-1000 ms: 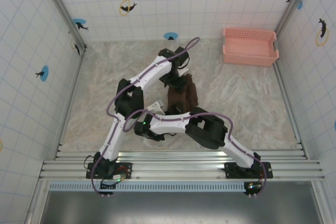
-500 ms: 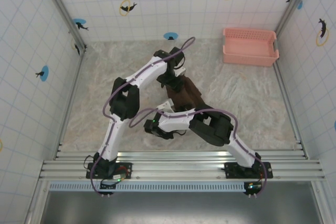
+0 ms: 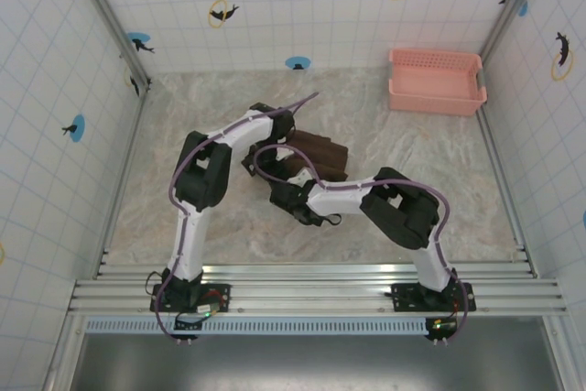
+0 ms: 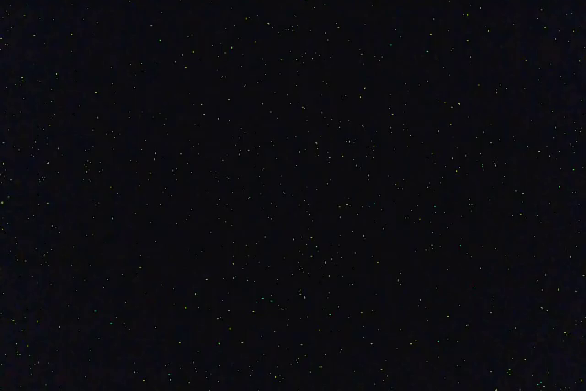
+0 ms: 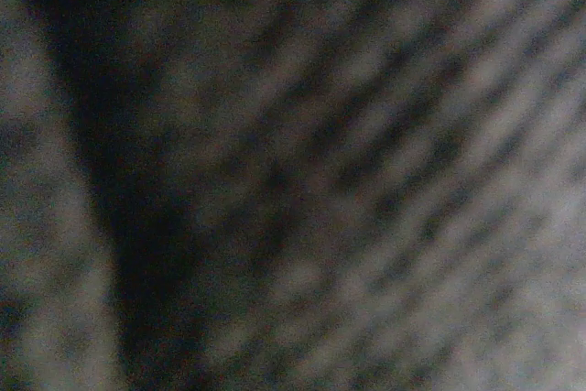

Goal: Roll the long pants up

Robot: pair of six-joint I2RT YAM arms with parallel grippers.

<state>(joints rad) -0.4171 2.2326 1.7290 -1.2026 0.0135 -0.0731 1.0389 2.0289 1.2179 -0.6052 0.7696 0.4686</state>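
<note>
The long pants [image 3: 320,155] lie as a compact dark brown bundle on the marbled table [image 3: 183,180], a little behind its middle. My left gripper [image 3: 277,147] is down at the bundle's left end, its fingers hidden under the wrist; the left wrist view is black. My right gripper [image 3: 286,186] presses at the bundle's near edge. The right wrist view is a blurred close-up of ribbed cloth [image 5: 366,180], and no fingers can be made out in it.
A pink basket [image 3: 436,81] stands at the back right corner. Tiled walls close in the table on three sides. A metal rail [image 3: 311,286] with both arm bases runs along the near edge. Purple cables loop over both arms.
The bundle has turned from lying front-to-back to lying across. The left wrist drew back to the left. The right wrist moved down and right to the bundle's near edge.
</note>
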